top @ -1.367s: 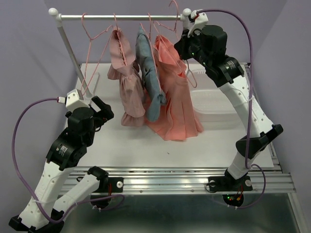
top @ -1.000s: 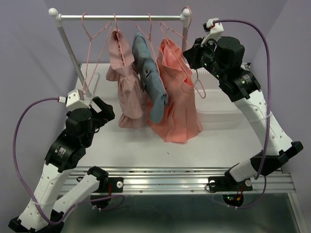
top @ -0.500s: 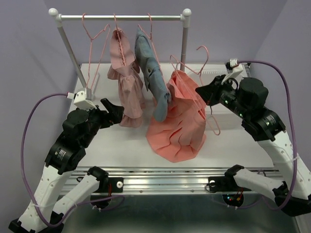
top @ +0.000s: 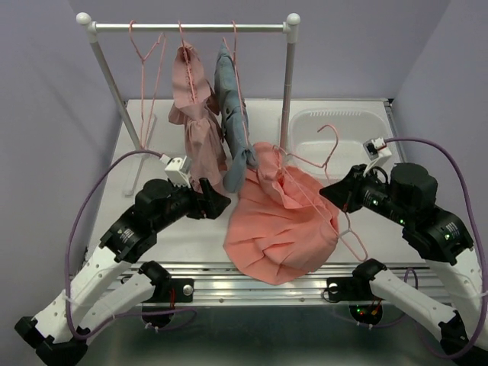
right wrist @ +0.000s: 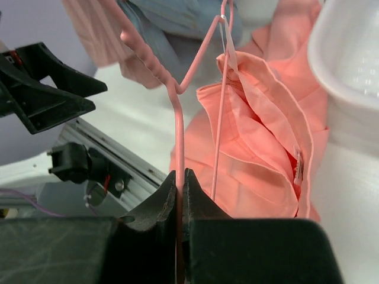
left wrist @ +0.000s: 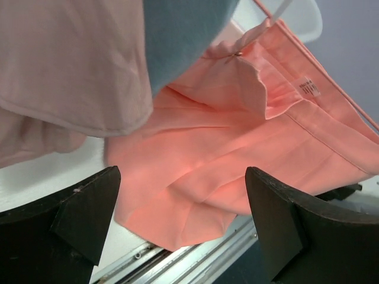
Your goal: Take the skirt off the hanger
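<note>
The salmon skirt lies slumped on the table near its front edge, its waistband still threaded on the pink wire hanger. My right gripper is shut on the hanger's wire just right of the skirt. In the right wrist view the fingers pinch the hanger at the right gripper, with the skirt draped beyond. My left gripper stands open at the skirt's left edge. In the left wrist view the skirt fills the space beyond the wide-open left gripper, and nothing is between its fingers.
A clothes rack stands at the back, carrying an empty pink hanger, a dusty-pink ruffled garment and a blue denim garment. A white bin sits at the back right. A metal rail runs along the table's front edge.
My right arm carried the hanger and skirt off the rack, down and toward the front; the skirt now rests heaped on the table. My left arm swung right to the skirt.
</note>
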Motion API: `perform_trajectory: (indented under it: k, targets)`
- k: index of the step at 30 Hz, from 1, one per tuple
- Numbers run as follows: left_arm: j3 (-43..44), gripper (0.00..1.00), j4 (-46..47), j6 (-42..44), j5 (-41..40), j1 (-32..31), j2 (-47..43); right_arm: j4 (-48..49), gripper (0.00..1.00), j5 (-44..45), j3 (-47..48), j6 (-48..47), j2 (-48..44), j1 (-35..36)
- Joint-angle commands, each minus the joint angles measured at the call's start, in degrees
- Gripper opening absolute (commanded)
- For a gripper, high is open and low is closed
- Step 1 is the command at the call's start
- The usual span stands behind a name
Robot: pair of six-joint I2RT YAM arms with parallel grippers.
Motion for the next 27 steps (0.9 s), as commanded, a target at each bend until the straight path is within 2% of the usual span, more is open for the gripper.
perform_trajectory:
  k: [1,4,8,11,17,27]
  targets:
    - [-3.3,0.99,6.5,-2.2,1.1,-6.5,1.1,-5.7,0.01,-2.6,-2.2,2.0,-0.8,0.5]
    - [-5.0,0.99,9.1,-4.4,-1.4,-10.8,2.2,-6.9,0.01,-5.2,-3.7,2.1,-2.3,0.5]
    - [-5.4,0.99,13.7,-6.5,-4.9,-17.9,4.8,-7.4,0.01,-13.9,-6.5,0.8,-2.0,0.5]
    - [-4.1,0.99,16.1,-6.7,-9.2,-21.1,10.2,-6.8,0.01,-17.8,-8.6,-0.9,-1.6,0.5]
    - [-1.1,0.98,21.9,-5.9,-12.1,-23.7,18.3,-3.5,0.01,-21.0,-9.0,-2.0,-1.7,0.5]
    - [2.9,0.81,21.9,-3.5,-17.9,-24.5,27.5,-2.6,0.01,-19.5,-8.1,-2.6,1.4,0.5]
